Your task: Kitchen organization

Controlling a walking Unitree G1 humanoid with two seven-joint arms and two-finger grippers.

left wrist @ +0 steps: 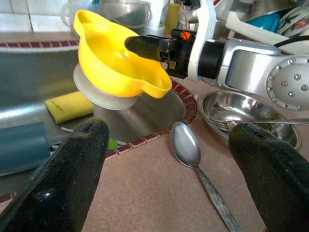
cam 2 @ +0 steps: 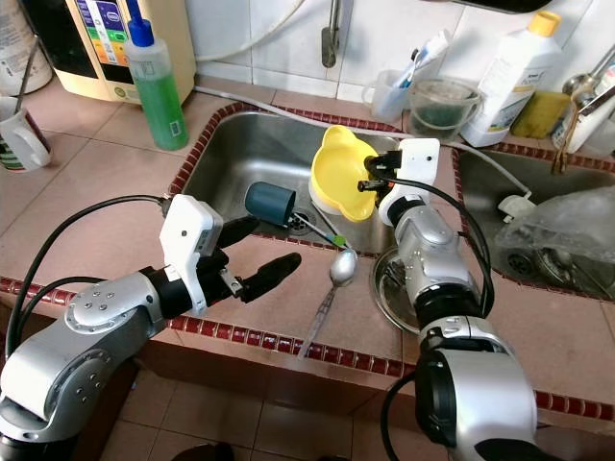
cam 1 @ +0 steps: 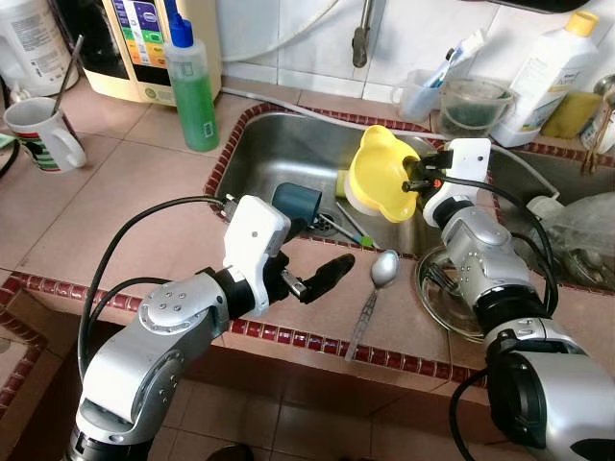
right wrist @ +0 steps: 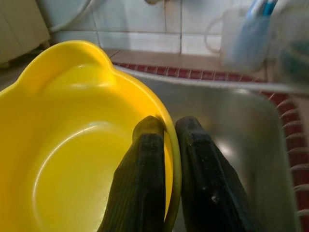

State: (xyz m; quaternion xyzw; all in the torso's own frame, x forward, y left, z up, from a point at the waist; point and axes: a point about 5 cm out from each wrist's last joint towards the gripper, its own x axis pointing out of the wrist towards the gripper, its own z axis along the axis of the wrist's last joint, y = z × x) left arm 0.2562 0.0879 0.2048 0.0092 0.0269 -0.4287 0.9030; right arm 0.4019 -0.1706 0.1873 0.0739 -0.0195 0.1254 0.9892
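Left end effector [cam 1: 320, 259] spread above the spoon [cam 1: 382, 270]; right end effector [right wrist: 166, 140] pinching yellow bowl [cam 1: 380, 173] over sink [cam 1: 279, 144].

It was a home kitchen. A steel sink [cam 1: 259, 144] sat sunk into a pinkish tiled counter [cam 1: 115, 192] edged with small red tiles, and a tap [cam 1: 361, 38] came down from the white tiled wall behind it. A green bottle of dish soap [cam 1: 192, 86] stood beside the basin, a sponge [left wrist: 70, 106] lay inside it, and a spoon [cam 1: 375, 288] rested on the counter near a steel dish [left wrist: 241, 108]. A mug [cam 1: 43, 134] and a cup holding a toothbrush [cam 1: 423, 91] stood further back.
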